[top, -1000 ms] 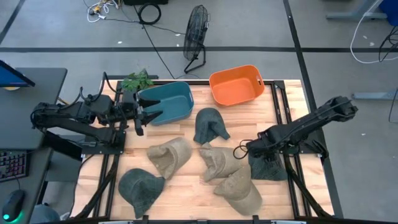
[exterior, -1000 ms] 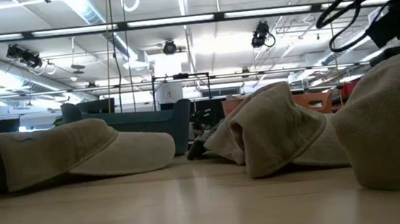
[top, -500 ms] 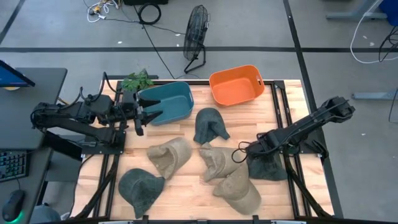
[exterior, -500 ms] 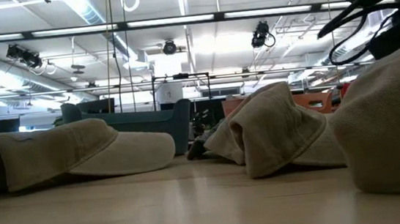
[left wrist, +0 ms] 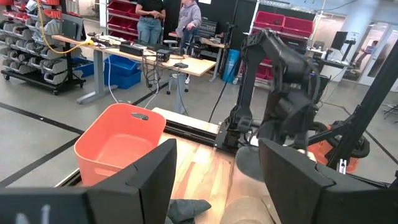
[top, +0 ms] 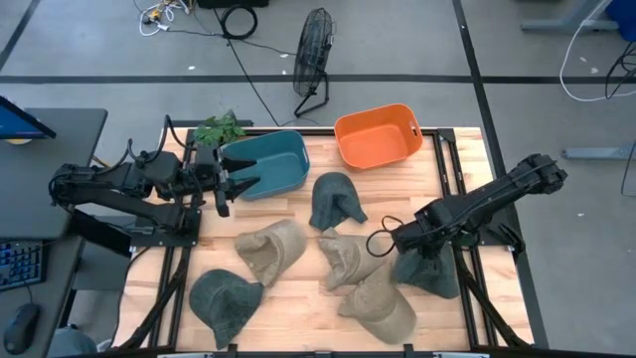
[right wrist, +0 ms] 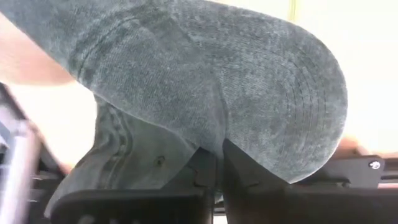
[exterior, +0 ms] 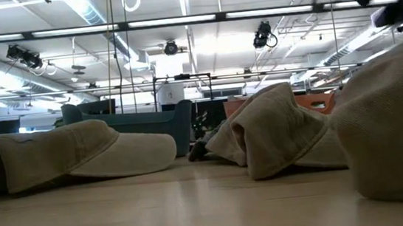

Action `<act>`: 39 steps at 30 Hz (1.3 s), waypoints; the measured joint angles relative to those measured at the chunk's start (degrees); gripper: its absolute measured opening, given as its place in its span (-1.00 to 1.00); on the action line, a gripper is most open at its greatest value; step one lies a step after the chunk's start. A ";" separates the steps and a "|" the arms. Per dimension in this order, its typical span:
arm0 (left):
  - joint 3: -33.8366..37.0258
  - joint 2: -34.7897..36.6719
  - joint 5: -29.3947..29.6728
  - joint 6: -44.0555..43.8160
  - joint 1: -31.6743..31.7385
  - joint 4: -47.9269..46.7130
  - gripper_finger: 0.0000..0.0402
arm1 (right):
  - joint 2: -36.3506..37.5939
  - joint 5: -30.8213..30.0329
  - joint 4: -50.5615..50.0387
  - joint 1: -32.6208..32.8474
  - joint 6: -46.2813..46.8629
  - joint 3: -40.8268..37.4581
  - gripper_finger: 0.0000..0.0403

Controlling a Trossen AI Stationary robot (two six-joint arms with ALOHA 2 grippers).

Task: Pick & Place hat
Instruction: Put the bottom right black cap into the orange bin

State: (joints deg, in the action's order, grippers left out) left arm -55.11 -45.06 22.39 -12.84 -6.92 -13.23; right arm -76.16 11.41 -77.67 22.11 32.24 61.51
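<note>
Several hats lie on the wooden table (top: 298,214): a dark one (top: 336,201), three tan ones (top: 270,249) (top: 348,257) (top: 383,303) and a dark green one (top: 224,298). A dark grey hat (top: 429,270) sits at the right edge, under my right gripper (top: 397,244), which is shut on it. In the right wrist view this hat (right wrist: 205,81) fills the picture. My left gripper (top: 227,184) stands open beside the teal bin (top: 266,164), holding nothing. My right gripper pinches a ridge of the dark grey hat's cloth (right wrist: 217,142) between its two fingers, beside the stitched brim (right wrist: 305,118). The fingers come slanting down from above. Whether the hat is clear of the table, I cannot tell.
An orange bin (top: 378,134) stands at the far edge, right of the teal bin. The tan hats lie close to the left of the held hat. In the low view, tan hats (exterior: 79,151) (exterior: 277,128) (exterior: 396,131) fill the foreground. Bare wood shows in front of the teal bin.
My right gripper has shut on the dark grey hat and edged toward the table's left. The hat has bunched up and turned a little under it. The nearest tan hat has been nudged slightly.
</note>
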 joint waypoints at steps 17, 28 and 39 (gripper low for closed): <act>0.02 0.00 -0.02 -0.02 0.00 0.00 0.15 | 0.02 -32.23 -1.11 -10.28 17.07 21.71 -0.97; 0.02 0.00 -0.02 -0.06 -0.02 0.02 0.15 | -0.34 -49.80 10.62 -32.79 2.78 21.72 -0.97; 0.02 0.02 -0.02 -1.53 -0.02 0.03 0.15 | -6.59 -49.35 33.08 -49.46 -4.31 11.97 -0.97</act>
State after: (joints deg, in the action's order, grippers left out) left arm -55.09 -45.04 22.37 -14.37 -6.94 -13.20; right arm -82.75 -37.94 -44.59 -27.35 27.93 73.47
